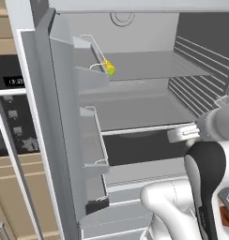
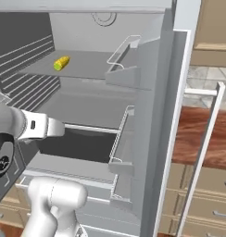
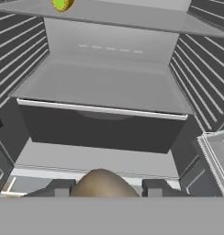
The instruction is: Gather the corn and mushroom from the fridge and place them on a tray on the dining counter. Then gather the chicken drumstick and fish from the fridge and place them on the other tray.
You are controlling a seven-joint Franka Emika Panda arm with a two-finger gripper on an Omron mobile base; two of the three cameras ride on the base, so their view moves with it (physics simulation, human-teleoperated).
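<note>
Mushroom (image 3: 102, 183), brown rounded cap, pinched between gripper (image 3: 104, 187) jaws, in front of fridge drawer (image 3: 100, 128). Likely light, soft, bruisable; hold cap sides gently. Corn (image 2: 61, 63) on shelf above drawer.

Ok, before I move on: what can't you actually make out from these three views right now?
- Mushroom, hand view: a brown dome between the fingertips; its lower part is cut off at the bottom.
- Gripper: contact of the fingers with the mushroom is hidden by its bulk.
- Corn, hand view: cropped by the top edge; whole in the right base view.
- Drawer: contents hidden behind its dark front.
</note>
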